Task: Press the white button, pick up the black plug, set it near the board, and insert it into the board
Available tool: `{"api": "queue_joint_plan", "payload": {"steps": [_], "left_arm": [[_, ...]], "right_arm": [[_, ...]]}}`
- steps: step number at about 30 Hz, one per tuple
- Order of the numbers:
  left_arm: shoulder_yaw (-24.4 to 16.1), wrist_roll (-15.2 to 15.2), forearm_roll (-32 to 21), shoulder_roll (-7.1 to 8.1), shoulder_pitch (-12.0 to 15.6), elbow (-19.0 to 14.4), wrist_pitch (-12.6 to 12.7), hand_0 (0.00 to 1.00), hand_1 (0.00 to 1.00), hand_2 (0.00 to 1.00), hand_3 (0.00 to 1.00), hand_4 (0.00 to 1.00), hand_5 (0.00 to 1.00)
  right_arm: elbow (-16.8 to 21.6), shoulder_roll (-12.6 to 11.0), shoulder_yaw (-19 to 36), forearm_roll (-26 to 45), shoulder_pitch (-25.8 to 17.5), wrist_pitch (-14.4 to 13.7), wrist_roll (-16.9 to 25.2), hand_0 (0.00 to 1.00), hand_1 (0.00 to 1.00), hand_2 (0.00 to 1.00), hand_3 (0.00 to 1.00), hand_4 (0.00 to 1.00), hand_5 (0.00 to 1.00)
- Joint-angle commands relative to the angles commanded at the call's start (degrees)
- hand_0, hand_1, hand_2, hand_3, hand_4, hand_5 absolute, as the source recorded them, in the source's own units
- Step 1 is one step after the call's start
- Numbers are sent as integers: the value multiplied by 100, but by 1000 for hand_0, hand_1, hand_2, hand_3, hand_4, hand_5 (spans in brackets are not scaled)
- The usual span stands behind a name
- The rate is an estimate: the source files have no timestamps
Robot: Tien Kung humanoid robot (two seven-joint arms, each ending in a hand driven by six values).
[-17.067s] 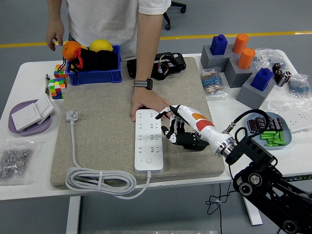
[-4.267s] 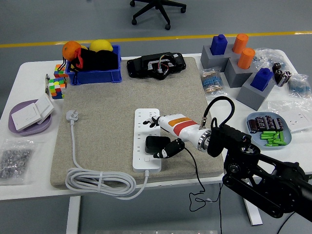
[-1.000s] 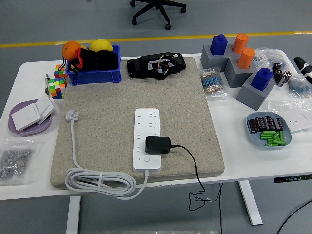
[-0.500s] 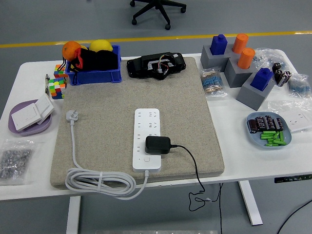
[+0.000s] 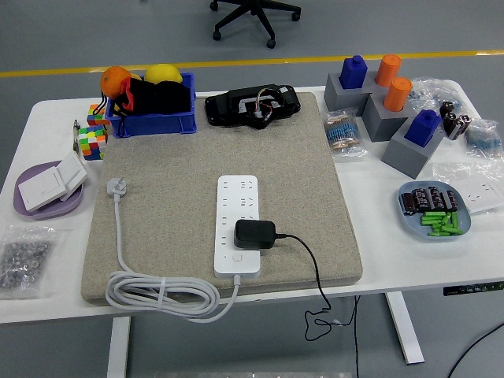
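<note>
1. I see the black plug [image 5: 255,234] seated on the white board [image 5: 238,224], low on the strip, atop the mat [image 5: 173,197].
2. Neither hand's in view, so I can't tell their state.
3. Risk, I'd say: its dangling cable [image 5: 315,276] snagging and tugging it loose.

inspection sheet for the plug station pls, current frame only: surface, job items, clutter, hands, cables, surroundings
Surface: white table with a grey felt mat in the middle.
Job's things: black plug seated on the white power strip, just above the strip's white button.
Clutter: blue bin with fruit, colour cubes, purple plate with switches, bag of screws, grey blocks with blue and orange pegs, blue dish with small parts, black device.
Hands: nothing seen, both out of view.
Cables: plug's black cord runs off the table's near edge; strip's white cord coiled on the mat, its plug lying loose.
Surroundings: grey floor, yellow line, office chair base.
</note>
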Motion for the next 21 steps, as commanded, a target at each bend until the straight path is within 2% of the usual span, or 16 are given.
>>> {"api": "queue_joint_plan", "payload": {"steps": [15, 21], "left_arm": [[142, -30, -140, 3, -57, 0, 2, 810, 778, 732, 762, 588, 529], [63, -3, -60, 1, -62, 0, 1, 810, 778, 732, 762, 589, 529]], "right_arm": [[2, 5, 58, -5, 23, 0, -8, 847, 712, 710, 706, 866, 443], [19, -2, 60, -5, 35, 1, -5, 846, 708, 700, 703, 857, 434]]}}
